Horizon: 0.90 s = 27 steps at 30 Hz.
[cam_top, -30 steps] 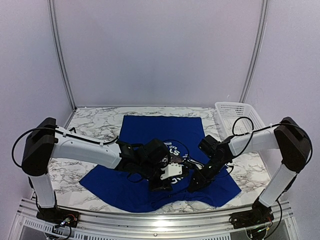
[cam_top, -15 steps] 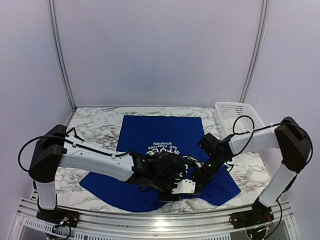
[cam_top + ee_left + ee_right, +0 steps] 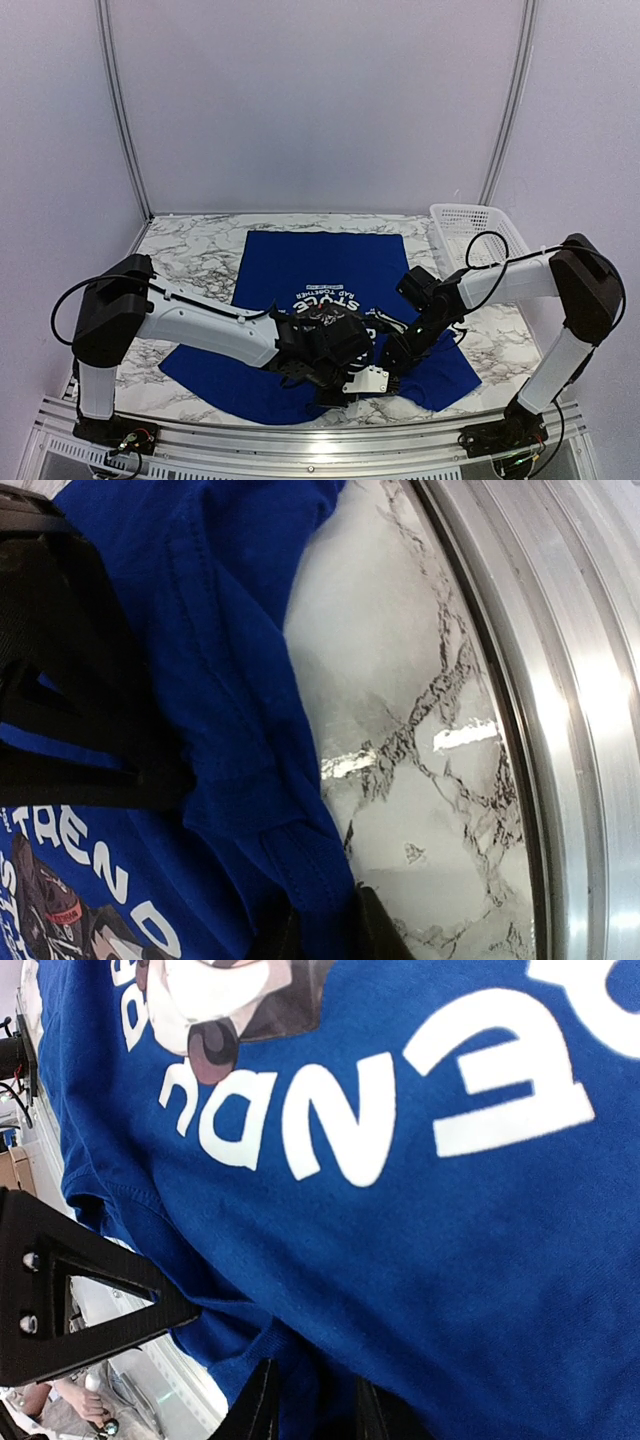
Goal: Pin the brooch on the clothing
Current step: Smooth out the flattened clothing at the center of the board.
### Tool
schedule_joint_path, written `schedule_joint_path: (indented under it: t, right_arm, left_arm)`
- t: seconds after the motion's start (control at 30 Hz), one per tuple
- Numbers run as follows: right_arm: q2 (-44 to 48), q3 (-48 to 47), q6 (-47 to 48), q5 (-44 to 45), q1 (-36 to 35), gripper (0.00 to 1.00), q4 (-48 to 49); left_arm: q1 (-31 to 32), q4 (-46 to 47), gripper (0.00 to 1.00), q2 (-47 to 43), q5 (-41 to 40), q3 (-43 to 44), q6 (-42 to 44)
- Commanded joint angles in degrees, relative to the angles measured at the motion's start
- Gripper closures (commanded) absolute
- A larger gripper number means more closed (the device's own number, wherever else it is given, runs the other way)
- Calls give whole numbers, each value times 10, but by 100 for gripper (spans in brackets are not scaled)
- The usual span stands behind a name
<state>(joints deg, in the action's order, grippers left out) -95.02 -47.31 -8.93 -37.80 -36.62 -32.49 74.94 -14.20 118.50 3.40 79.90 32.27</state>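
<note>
Shirt [image 3: 320, 255]: near edge bunched, robot-side of panda print [image 3: 230, 990]. Left gripper [image 3: 325, 935], right gripper [image 3: 315, 1410]: side by side at that edge, each nearly closed, pinching blue fabric. Brooch unseen.

Robot lab work cell, plain white enclosure walls [image 3: 320, 100], aluminium frame rail [image 3: 250, 440], marble-patterned tabletop [image 3: 190, 250]

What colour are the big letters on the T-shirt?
White lettering on the blue T-shirt, clearest in the right wrist view.
</note>
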Motion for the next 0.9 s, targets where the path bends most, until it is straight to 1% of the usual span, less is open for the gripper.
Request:
schedule_joint_path:
  t: [0.0,0.03,0.07,0.17,0.3,0.37,0.53,0.63,0.73,0.87]
  right_arm:
    - [9,-1,4,36,7,74,6]
    - [12,-4,5,41,7,74,2]
    - [15,-12,6,47,8,74,-3]
    - [30,-34,8,65,8,73,-15]
    - [52,-54,5,95,10,70,-17]
    - [51,-51,-6,131,13,69,-2]
    - [-4,-51,-14,227,16,70,33]
    - [-41,-74,-15,275,20,71,47]
    - [-69,-102,-12,321,24,71,58]
    - [-106,-144,-3,361,30,71,70]
  left_arm:
    - [-3,-19,92,2,1,14,-12]
    - [-3,-19,99,-5,11,12,-17]
    - [-3,-19,100,-12,25,8,-22]
    - [-4,-20,100,-31,76,-7,-38]
    - [-15,-23,100,-57,142,-25,-58]
    - [-24,-25,100,-67,180,-33,-62]
    - [-31,-49,100,-63,254,-29,-50]
    - [-30,-81,100,-50,286,-15,-38]
    - [-30,-102,100,-38,293,-3,-33]
    - [-30,-119,100,-24,292,9,-26]
